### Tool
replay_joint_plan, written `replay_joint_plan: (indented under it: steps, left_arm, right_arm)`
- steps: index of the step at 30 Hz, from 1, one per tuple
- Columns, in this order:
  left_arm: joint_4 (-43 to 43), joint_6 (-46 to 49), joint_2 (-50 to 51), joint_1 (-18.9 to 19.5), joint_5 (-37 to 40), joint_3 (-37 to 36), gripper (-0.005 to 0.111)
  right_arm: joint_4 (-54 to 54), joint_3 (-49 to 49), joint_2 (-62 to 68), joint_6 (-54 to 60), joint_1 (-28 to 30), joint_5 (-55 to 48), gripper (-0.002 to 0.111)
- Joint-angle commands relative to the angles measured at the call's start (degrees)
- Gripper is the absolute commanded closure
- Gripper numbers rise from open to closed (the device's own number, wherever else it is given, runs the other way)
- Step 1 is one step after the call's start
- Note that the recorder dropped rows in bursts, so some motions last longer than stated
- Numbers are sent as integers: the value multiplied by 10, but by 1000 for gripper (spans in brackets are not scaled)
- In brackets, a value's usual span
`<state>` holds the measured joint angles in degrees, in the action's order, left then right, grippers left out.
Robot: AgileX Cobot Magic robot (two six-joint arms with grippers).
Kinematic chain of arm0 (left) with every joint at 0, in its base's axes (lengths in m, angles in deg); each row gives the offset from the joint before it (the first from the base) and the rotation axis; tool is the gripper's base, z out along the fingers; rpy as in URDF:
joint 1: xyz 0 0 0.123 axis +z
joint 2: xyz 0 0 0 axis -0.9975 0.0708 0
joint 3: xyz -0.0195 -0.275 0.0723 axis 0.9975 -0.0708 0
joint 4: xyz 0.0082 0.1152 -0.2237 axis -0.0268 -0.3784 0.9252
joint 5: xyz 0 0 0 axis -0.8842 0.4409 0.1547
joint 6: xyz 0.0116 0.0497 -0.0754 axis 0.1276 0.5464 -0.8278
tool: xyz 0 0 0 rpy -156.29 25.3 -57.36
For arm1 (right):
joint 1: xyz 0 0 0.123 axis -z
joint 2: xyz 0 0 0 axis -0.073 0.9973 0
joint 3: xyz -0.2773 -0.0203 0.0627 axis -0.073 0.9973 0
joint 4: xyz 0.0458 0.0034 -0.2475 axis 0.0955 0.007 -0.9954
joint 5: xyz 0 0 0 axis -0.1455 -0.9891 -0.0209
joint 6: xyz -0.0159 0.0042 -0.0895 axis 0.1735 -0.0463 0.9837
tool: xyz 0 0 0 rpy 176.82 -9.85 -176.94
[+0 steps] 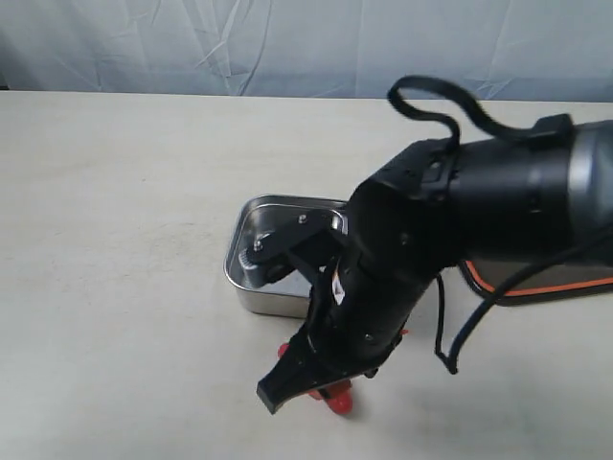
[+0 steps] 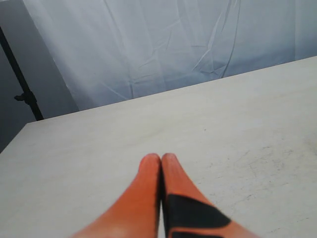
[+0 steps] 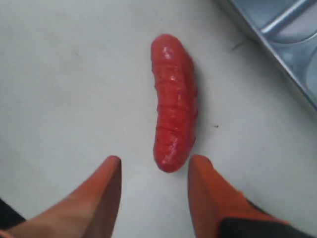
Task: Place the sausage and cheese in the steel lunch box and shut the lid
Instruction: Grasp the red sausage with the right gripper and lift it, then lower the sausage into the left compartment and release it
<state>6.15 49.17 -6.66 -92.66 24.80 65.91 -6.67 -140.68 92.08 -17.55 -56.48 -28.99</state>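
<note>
The red ribbed sausage [image 3: 173, 104] lies on the table just beyond my right gripper [image 3: 156, 166], which is open, its orange fingertips [image 3: 111, 168] on either side of the sausage's near end without touching it. In the exterior view the right arm reaches across the front of the steel lunch box [image 1: 251, 240], and a bit of the sausage [image 1: 337, 401] shows under the gripper [image 1: 316, 379]. The dark lid [image 1: 546, 286] with its orange rim lies to the right, partly behind the arm. My left gripper [image 2: 161, 158] is shut with nothing in it. The cheese is out of view.
A corner of the lunch box [image 3: 290, 34] lies close beside the sausage in the right wrist view. The pale table [image 1: 115, 240] stretches left of the box. A grey cloth backdrop [image 1: 287, 43] hangs behind the table's far edge.
</note>
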Motion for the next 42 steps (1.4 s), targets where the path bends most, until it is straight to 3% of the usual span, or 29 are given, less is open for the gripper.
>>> replay_joint_plan:
  steps: [1,3,10,11,14,21,27,32,38,42]
  left_arm:
    - [-3,-1,-2,2,-3,-1,107]
    - [-3,-1,-2,2,-3,-1,107]
    - [-3,-1,-2,2,-4,-1,107]
    - [-3,-1,-2,2,-4,-1,107]
    - [-3,-1,-2,2,-8,-1,107]
    - [-3,-1,-2,2,-8,-1,107]
    - [-3,-1,-2,2,-8,-1,107]
    - [-3,-1,-2,2,-8,-1,107]
    - [-3,-1,-2,2,-8,-1,107]
    - [-3,-1,-2,2,-8,-1,107]
  right_arm:
    - [-20,-2,47,3,-6,24,59]
    - [-15,-2,64,3,-6,52,51]
    - [-30,-2,124,-26,-6,93,53]
    - [-30,-2,127,-26,-6,92,61]
    - [-29,-2,122,-25,-7,61,108]
    - [-15,-8,22,-23,-7,51,108]
    - [-55,-59,-37,-25,20,122,108]
    - [-59,-137,31,-24,84,74,108]
    - [-59,-194,107,7,93,90,108]
    - [-80,-217,151,7,94,47,108]
